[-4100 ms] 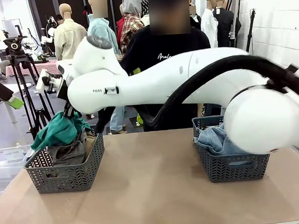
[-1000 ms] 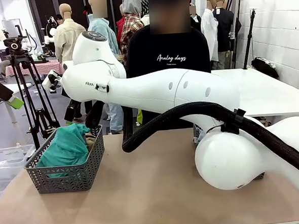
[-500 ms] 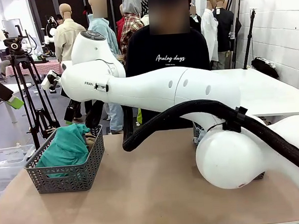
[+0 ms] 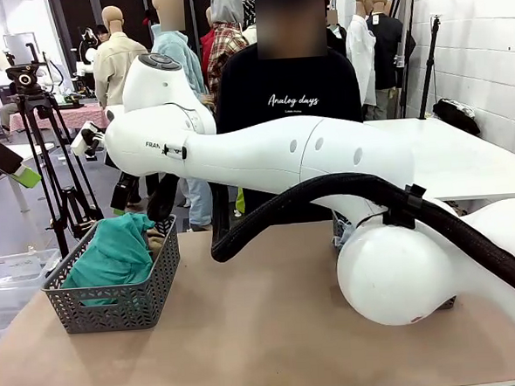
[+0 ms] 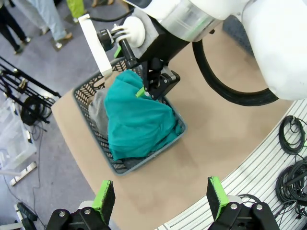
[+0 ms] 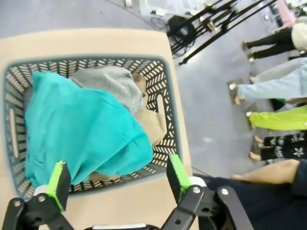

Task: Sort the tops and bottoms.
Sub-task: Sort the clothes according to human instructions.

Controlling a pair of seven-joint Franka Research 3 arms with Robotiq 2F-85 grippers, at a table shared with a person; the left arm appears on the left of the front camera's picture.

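Front view: on the tan tabletop [image 4: 249,333] one dark grey lattice basket [image 4: 115,302] stands at the robot's left, heaped with cloth, the teal top [image 4: 113,254] uppermost. A second basket [image 4: 340,227] is mostly hidden behind the right arm [image 4: 281,156], which reaches across the middle, and its contents cannot be told. The right hand [image 5: 156,88] hangs just above the left basket, its two fingers spread and holding nothing. From that wrist, three tops can be counted inside: the teal top covering most of the basket, the grey top [image 6: 108,81] beside it, and the tan top [image 6: 151,122] against the wall. The left hand [image 5: 160,199] is high over the tabletop edge, its two green pads [image 5: 104,199] wide apart and empty. One person in a black shirt [image 4: 290,86] stands at the far side.
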